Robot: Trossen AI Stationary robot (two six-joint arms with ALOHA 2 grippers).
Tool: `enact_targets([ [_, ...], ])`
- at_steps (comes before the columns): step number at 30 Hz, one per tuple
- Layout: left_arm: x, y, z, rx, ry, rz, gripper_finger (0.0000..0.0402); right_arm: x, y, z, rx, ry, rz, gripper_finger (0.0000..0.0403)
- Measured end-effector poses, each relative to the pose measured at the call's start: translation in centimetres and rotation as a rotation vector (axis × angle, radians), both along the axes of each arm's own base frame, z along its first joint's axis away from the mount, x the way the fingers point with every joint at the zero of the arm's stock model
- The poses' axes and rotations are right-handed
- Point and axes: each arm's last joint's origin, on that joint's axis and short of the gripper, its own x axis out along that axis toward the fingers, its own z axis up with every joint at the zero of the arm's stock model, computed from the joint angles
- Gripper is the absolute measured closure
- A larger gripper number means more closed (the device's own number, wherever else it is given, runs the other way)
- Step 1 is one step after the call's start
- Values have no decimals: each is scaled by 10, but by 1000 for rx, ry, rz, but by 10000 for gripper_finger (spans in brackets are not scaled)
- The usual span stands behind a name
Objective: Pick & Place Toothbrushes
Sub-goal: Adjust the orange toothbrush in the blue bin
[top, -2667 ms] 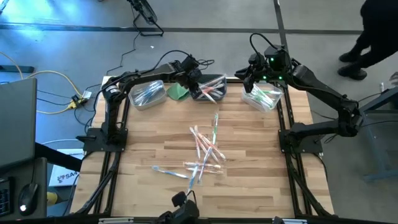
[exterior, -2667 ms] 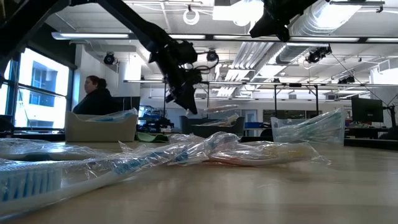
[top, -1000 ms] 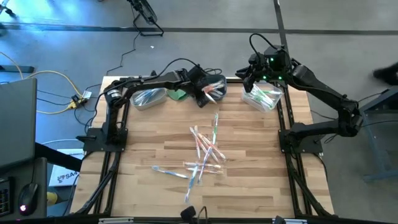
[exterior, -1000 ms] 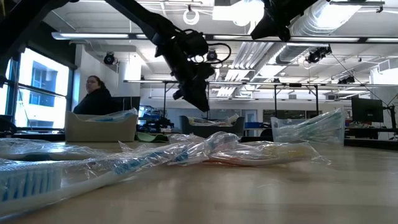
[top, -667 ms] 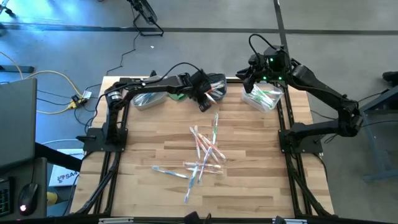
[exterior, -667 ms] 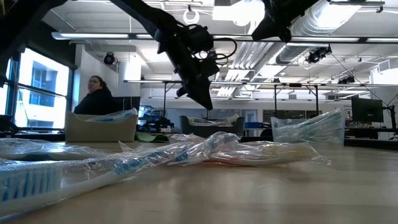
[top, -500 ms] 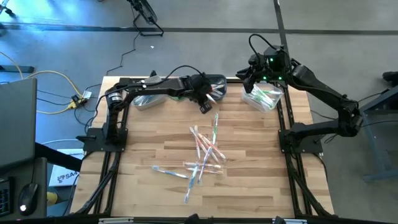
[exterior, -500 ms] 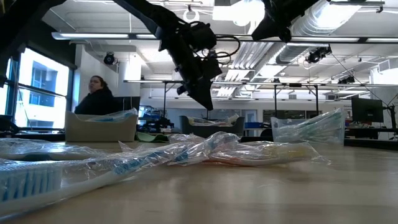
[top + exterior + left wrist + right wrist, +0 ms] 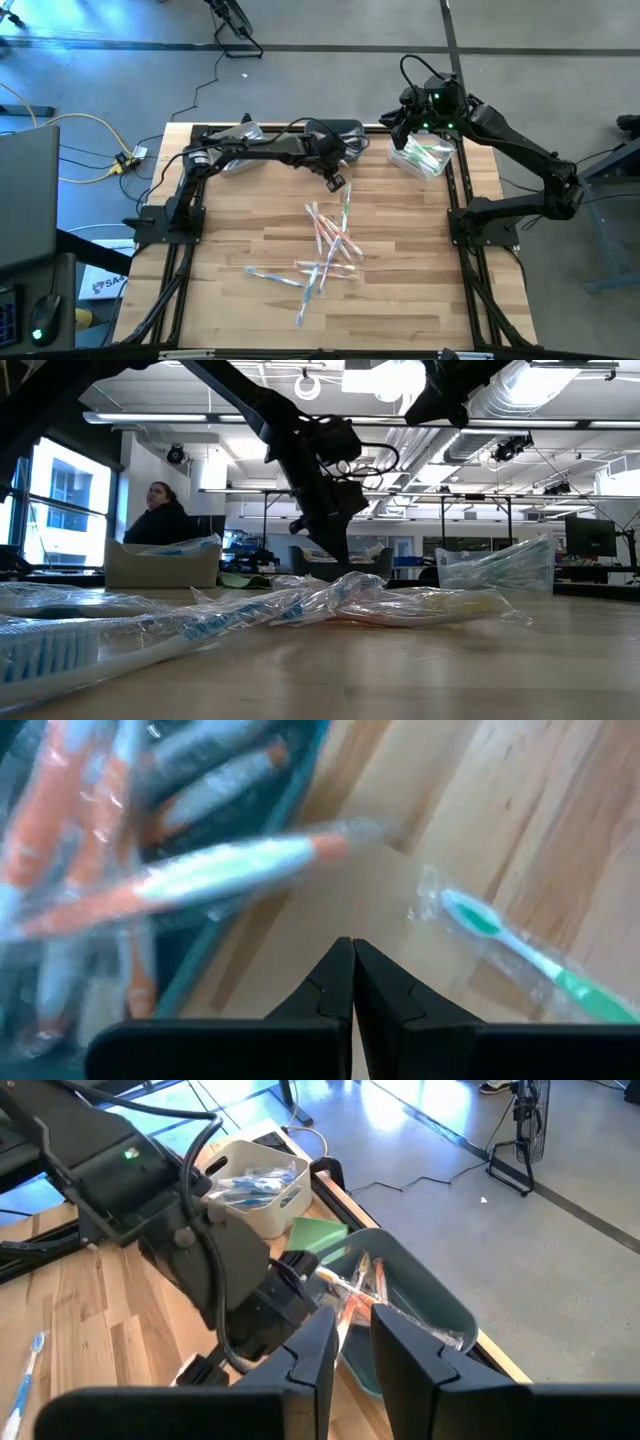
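Several wrapped toothbrushes lie in a loose pile at the table's middle, filling the foreground of the low view as toothbrushes. A single green toothbrush lies just beyond the pile, toward the far edge. My left gripper hangs shut and empty over the bare wood between the dark middle bin and this green toothbrush. In the low view the left gripper points steeply down, clear of the table. My right gripper waits high over the far right, fingers apart and empty.
The dark middle bin holds orange toothbrushes. A white bin with blue ones stands at the far left, a folded green cloth between the two. A clear bin of toothbrushes sits at the far right. A person sits beyond the table.
My left gripper has left the dark middle bin, travelling toward the table's near edge and a little right while sinking. It now hangs close to the green toothbrush. The toothbrushes on the table have not moved.
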Motion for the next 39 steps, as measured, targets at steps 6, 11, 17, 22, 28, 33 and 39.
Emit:
enact_targets([
  [6, 6, -3, -8, 13, -10, -5, 401, 0, 0, 0, 0, 1, -1, 341],
  [11, 12, -4, -13, 78, -23, 30, 401, 0, 0, 0, 0, 1, 0, 341],
  [17, 19, -7, -23, 81, -32, 18, 401, 0, 0, 0, 1, 2, -1, 341],
  [22, 23, -6, -23, 101, -69, 26, 401, 0, 0, 0, 3, 3, 0, 341],
  [28, 26, -3, -18, 165, -111, 66, 401, 0, 0, 0, 3, 3, 0, 341],
  [33, 26, -2, -17, 187, -117, 85, 401, 0, 0, -1, 4, 5, -1, 341],
  [39, 28, -1, -15, 206, -147, 98, 401, 0, 0, -1, 5, 7, -1, 341],
])
